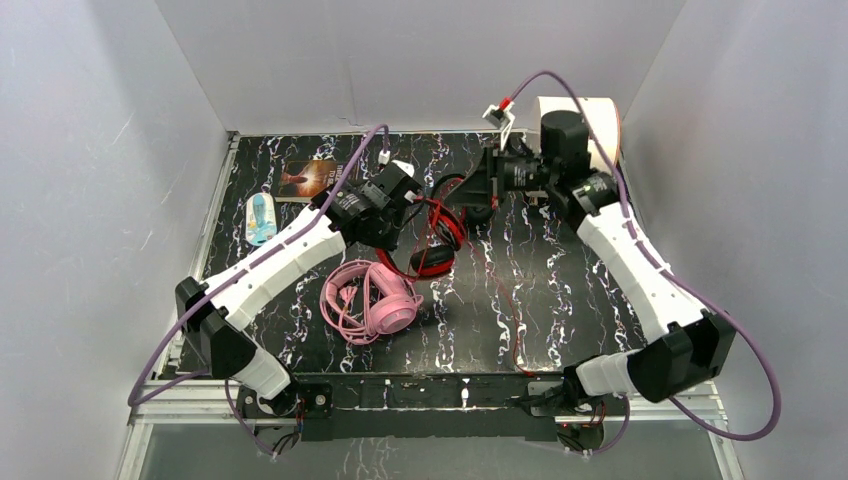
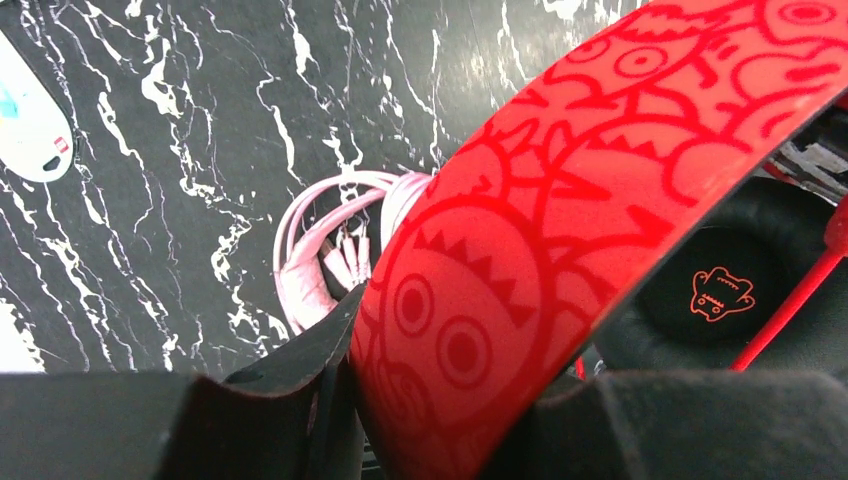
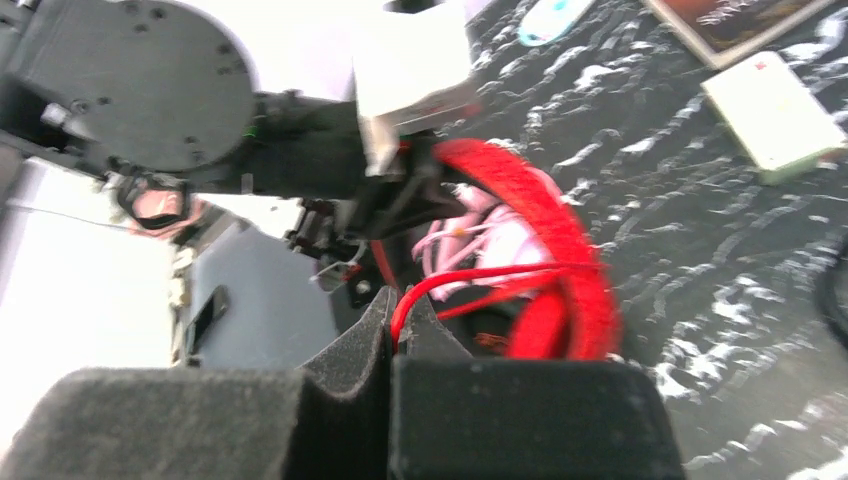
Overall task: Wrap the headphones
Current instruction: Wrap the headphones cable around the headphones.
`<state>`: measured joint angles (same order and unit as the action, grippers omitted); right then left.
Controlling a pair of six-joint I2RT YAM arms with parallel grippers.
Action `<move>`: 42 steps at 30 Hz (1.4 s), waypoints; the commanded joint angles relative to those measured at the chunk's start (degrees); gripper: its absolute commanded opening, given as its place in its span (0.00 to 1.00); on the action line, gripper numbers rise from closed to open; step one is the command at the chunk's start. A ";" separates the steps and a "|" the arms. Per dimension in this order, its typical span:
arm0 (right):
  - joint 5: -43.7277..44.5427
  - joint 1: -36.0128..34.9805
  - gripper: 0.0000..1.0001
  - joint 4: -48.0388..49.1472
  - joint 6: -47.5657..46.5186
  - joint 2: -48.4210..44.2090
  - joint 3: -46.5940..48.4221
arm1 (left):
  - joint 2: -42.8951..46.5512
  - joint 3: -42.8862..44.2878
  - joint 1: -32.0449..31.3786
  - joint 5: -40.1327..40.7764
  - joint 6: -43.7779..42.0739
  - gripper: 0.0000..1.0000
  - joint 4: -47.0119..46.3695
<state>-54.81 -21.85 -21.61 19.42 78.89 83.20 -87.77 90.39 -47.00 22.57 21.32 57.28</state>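
The red-and-black headphones [image 1: 437, 238] hang over the mat's middle back. My left gripper [image 1: 410, 205] is shut on their patterned red headband [image 2: 560, 200], and a black ear cup [image 2: 722, 292] with a red logo shows beyond it. My right gripper [image 1: 478, 195] is shut on their thin red cable [image 3: 470, 275], just right of the headband [image 3: 575, 270]. The cable's loose end trails toward the front edge [image 1: 515, 330]. The pink headphones [image 1: 372, 300] lie on the mat below with their cable bundled [image 2: 325, 250]. A thin black arc [image 1: 447, 184] by the right gripper may be the black headset.
A white roll [image 1: 592, 125] stands at the back right corner. A dark card [image 1: 306, 178] and a blue-white packet [image 1: 260, 218] lie at the back left, and a small white box [image 3: 775, 115] lies near the card. The white walls enclose the black marble mat [image 1: 560, 290].
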 commanded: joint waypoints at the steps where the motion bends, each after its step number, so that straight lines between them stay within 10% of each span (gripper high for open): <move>1: 2.09 -4.90 0.00 18.84 18.43 -7.45 -8.61 | 1.52 5.26 -0.17 9.10 9.47 0.00 -3.57; 11: 15.60 -13.96 0.00 44.66 34.66 -21.69 -31.78 | 10.07 5.13 -0.05 20.51 20.91 0.00 -18.62; 21: 29.61 -23.15 0.08 53.29 16.29 -26.79 -42.59 | 13.13 8.53 -0.03 9.76 29.94 0.00 -28.80; 37: 39.94 -23.38 0.22 53.67 13.86 -29.06 -50.39 | 16.65 4.33 -0.06 -2.82 38.90 0.00 -33.13; 42: 35.89 -23.37 0.50 59.77 6.34 -26.48 -51.32 | 16.06 7.06 -0.03 -5.93 39.41 0.00 -32.07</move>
<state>-16.86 -45.04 30.72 32.27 51.20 31.79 -72.79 94.96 -47.13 19.92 57.98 29.15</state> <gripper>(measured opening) 0.416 0.203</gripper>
